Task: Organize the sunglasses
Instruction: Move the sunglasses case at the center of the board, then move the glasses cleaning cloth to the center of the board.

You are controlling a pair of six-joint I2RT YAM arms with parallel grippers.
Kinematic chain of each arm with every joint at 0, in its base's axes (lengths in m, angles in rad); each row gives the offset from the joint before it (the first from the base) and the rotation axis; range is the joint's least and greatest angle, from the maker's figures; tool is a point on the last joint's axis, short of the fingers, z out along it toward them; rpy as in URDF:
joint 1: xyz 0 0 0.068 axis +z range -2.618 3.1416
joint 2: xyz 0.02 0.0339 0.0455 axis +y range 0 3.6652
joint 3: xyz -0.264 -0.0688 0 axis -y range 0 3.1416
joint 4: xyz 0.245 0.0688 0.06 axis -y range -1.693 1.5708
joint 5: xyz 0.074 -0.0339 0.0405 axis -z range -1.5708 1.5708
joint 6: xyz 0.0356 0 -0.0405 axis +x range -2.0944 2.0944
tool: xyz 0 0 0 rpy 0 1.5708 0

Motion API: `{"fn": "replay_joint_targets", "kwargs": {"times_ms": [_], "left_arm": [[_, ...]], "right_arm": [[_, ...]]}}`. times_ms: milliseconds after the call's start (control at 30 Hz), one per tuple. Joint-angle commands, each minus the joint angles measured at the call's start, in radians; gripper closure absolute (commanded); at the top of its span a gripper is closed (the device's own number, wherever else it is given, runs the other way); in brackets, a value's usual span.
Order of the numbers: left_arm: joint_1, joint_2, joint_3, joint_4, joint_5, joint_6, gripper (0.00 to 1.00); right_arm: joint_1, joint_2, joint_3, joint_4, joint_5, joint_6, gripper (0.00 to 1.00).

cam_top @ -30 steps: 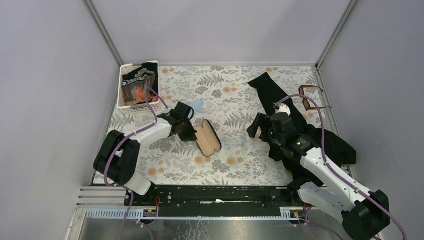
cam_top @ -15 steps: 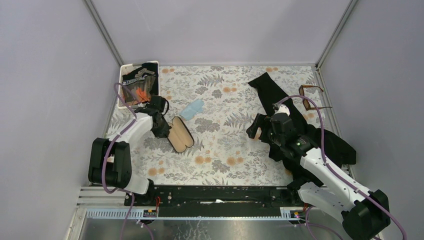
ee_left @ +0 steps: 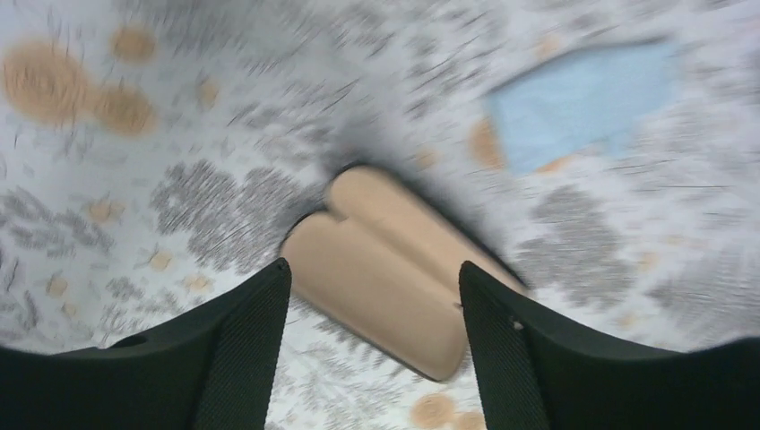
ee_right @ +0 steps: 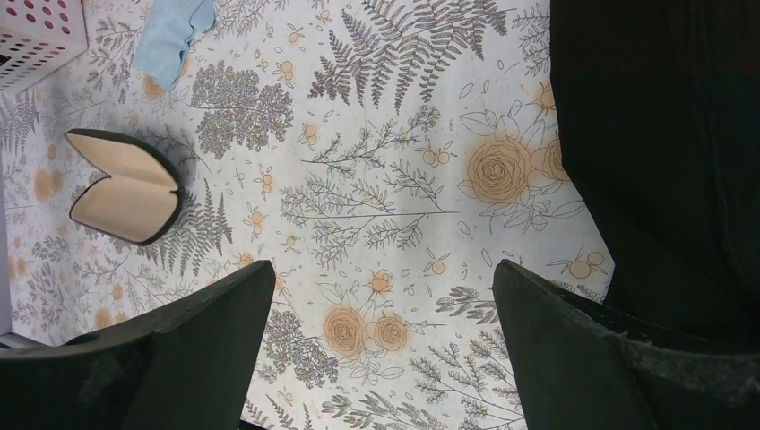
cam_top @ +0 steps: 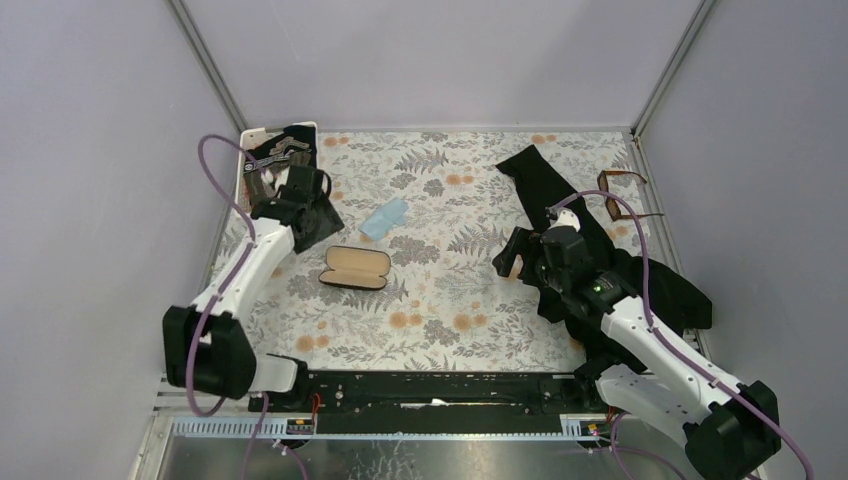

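A flower-printed counter [cam_top: 450, 300] is filling the floor of the booth, with 2 arms reaching over it from the near edge. A black garment [cam_top: 545, 180] is sprawling across the right side, running from the far middle toward the near right, and the right arm is reaching over it.

The right tool [cam_top: 512, 258] is hanging over the counter just left of the garment. In its own wrist view the right tool [ee_right: 376, 349] is showing its 2 fingers wide apart with only printed counter between them.

The left tool [cam_top: 320, 215] is hanging at the far left, just beside a white basket [cam_top: 241, 180] holding dark and orange items. Its wrist view is blurring, but the left tool [ee_left: 372, 358] is plainly holding its fingers apart, gripping nothing.

A glasses case [cam_top: 355, 267] is lying open on the counter on the near side of the left tool, its tan lining facing up and its 2 halves spread flat. A small light-blue cloth [cam_top: 384, 219] is lying just beyond the case, apart from it.

The sunglasses [cam_top: 615, 197] are sitting at the far right edge of the counter, just right of the garment, with their brown arms unfolded and pointing right, well apart from both tools and from the case.
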Motion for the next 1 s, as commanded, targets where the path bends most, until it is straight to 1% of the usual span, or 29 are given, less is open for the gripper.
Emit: {"fn": "replay_joint_targets", "kwargs": {"times_ms": [0,67,167,267,367,467,700,833,967], "left_arm": [[-0.143,-0.053,0.151,0.068,-0.135,0.056,0.25],[-0.201,0.045,0.223,0.073,-0.157,0.074,0.22],[-0.255,0.193,0.311,0.1,-0.196,0.092,0.21],[-0.275,0.336,0.376,0.147,-0.152,0.138,0.19],[-0.275,0.503,0.502,0.091,-0.122,0.151,0.19],[-0.274,0.613,0.563,0.104,-0.116,0.148,0.25],[-0.226,0.759,0.61,0.125,-0.119,0.122,0.42],[-0.199,0.795,0.597,0.126,-0.107,0.119,0.5],[-0.192,0.806,0.565,0.14,-0.078,0.114,0.56]], "right_arm": [[-0.005,-0.014,-0.001,0.019,-0.005,-0.015,0.0],[-0.005,-0.006,0.004,0.021,-0.006,-0.012,0.0],[-0.005,-0.009,0.014,0.013,-0.005,-0.009,0.0],[-0.005,-0.028,0.015,0.001,0.004,-0.012,0.0],[-0.006,-0.046,0.019,-0.021,0.019,-0.014,0.0],[-0.005,-0.059,0.022,-0.036,0.024,-0.015,0.0],[-0.006,-0.083,0.021,-0.056,0.029,-0.006,0.0],[-0.006,-0.081,0.021,-0.059,0.031,-0.007,0.0],[-0.006,-0.072,0.023,-0.048,0.026,-0.004,0.0]]}}
